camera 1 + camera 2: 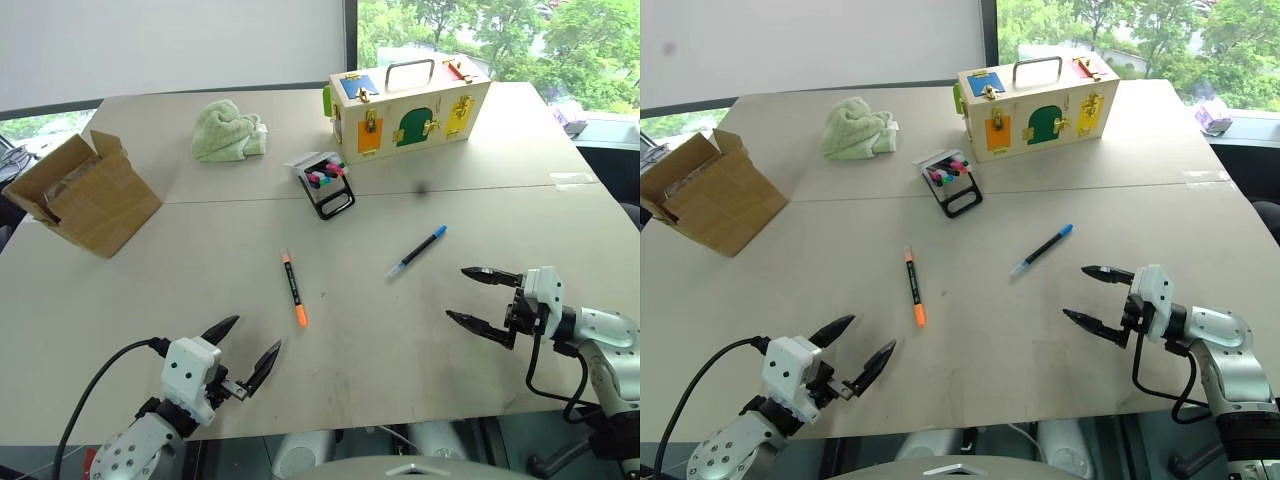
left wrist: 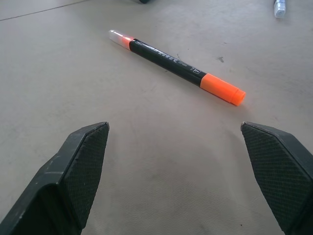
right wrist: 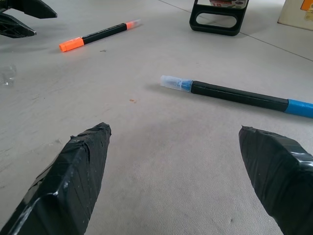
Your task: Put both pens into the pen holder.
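Both pens lie flat on the grey table (image 1: pixel 150 260): orange-capped black marker (image 1: pixel 293 288) ahead of my left pincer (image 1: pixel 248 352), blue-capped dark marker (image 1: pixel 417 251) beyond my right pincer (image 1: pixel 478 296). Both pincers gape wide, empty. Risk: slim barrels roll away under closing fingers, well short of the small black-framed pen holder (image 1: pixel 322 181).

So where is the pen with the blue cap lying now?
The blue-capped pen lies flat on the table, right of centre in the head views, between the orange-capped pen and the right gripper, nearer than the pen holder.
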